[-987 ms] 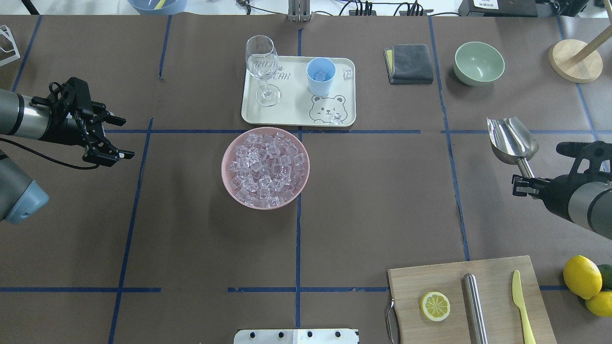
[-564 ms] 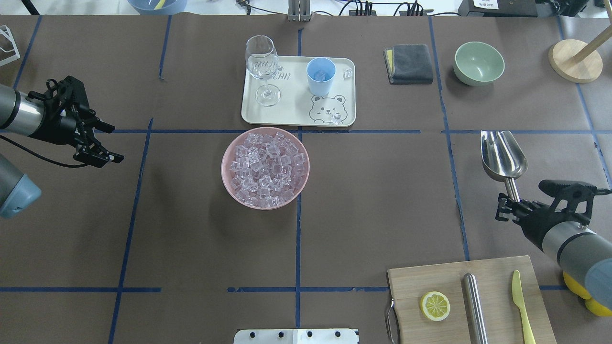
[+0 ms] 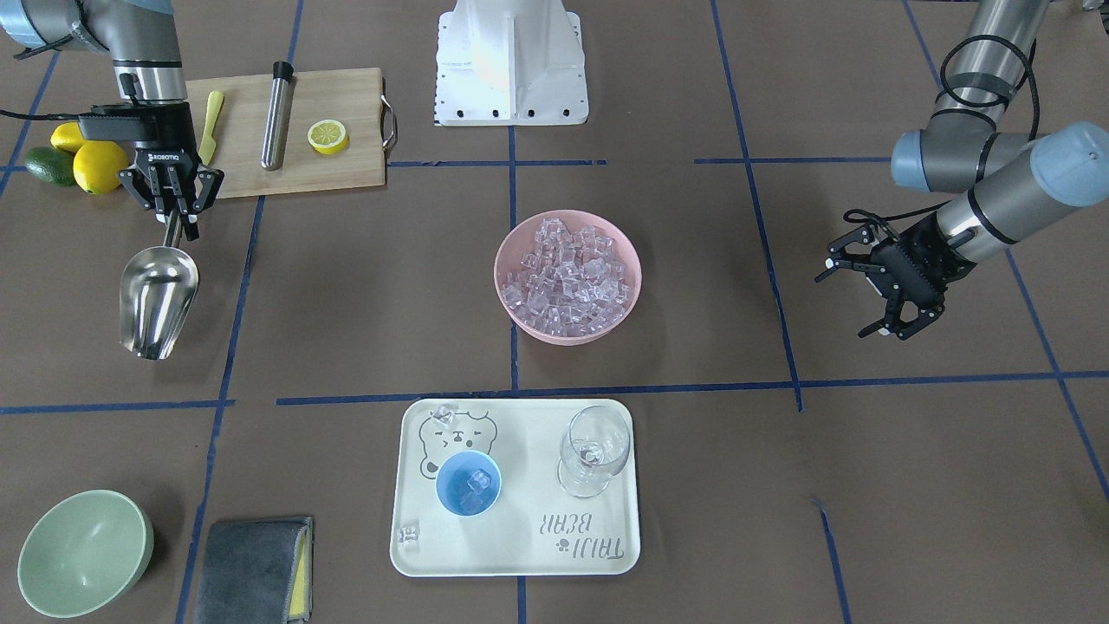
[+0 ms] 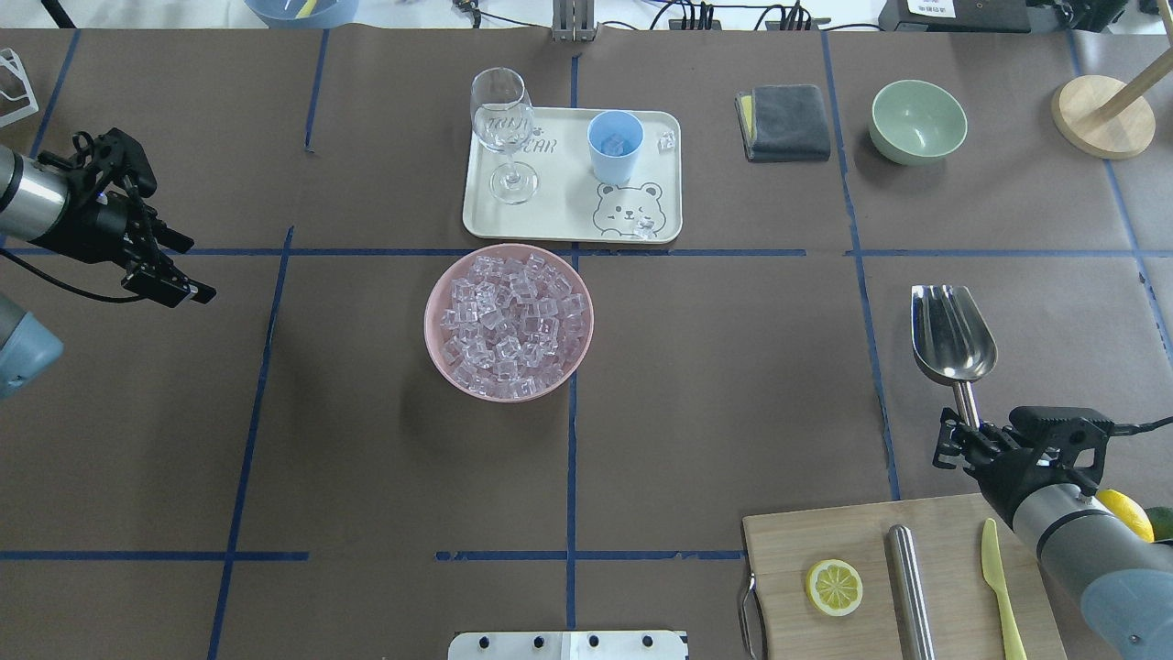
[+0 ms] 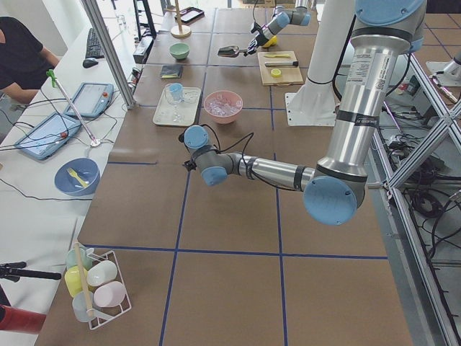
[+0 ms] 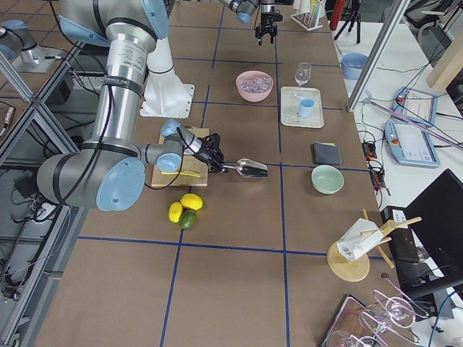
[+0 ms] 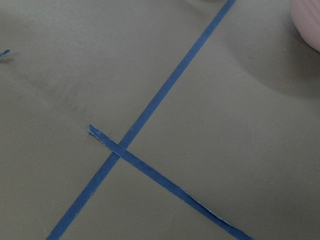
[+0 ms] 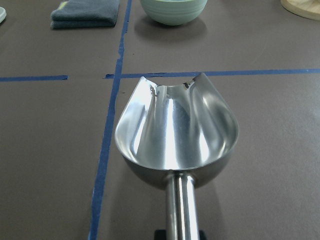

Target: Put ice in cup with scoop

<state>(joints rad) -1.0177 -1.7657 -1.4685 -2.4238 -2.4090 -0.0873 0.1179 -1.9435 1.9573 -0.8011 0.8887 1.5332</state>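
The steel scoop (image 4: 953,339) is empty and points away from the robot, low over the table on the right; its bare trough fills the right wrist view (image 8: 177,135). My right gripper (image 4: 964,426) is shut on its thin handle, just beyond the cutting board. The light-blue cup (image 4: 615,145) stands on the cream tray (image 4: 559,188) with a few ice cubes inside. More ice (image 4: 509,321) fills the pink bowl (image 4: 440,353) at the centre. My left gripper (image 4: 197,270) is open and empty, far left of the bowl.
A wine glass (image 4: 502,119) stands on the tray beside the cup, with loose cubes (image 4: 667,140) near it. A grey cloth (image 4: 783,121) and a green bowl (image 4: 918,119) lie at the back right. A cutting board (image 4: 852,532) with a lemon slice, steel rod and knife is at the front right.
My right gripper has carried the scoop back toward the robot, close to the cutting board. My left gripper has drawn back to the left, still open.
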